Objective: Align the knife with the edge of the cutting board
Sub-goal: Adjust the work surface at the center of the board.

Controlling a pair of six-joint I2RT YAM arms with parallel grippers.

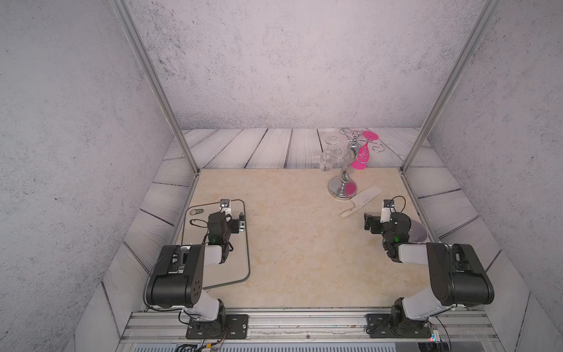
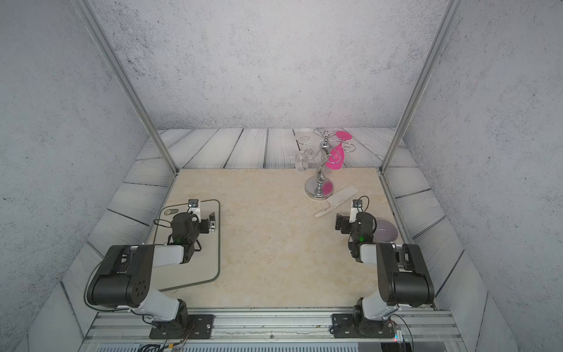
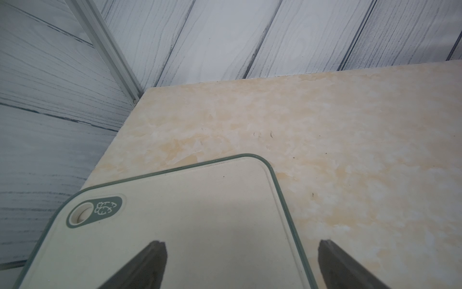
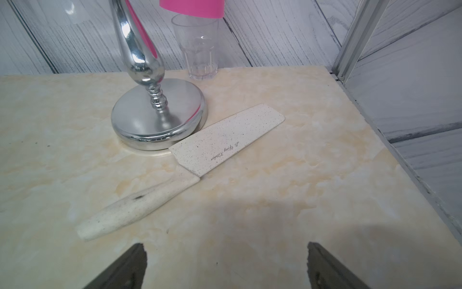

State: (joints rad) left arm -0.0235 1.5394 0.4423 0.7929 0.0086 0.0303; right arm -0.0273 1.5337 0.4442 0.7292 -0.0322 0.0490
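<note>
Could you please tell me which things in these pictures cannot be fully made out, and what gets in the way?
- cutting board: in both top views the left arm covers much of it; the left wrist view cuts it off at the picture edge.
- grey dish: partly hidden behind the right arm in both top views.
- knife: in the right wrist view, whether its blade touches the chrome stand's base cannot be told.

Left fingers [image 3: 150, 262] apart, right fingers [image 4: 127, 267] apart (empty)
</note>
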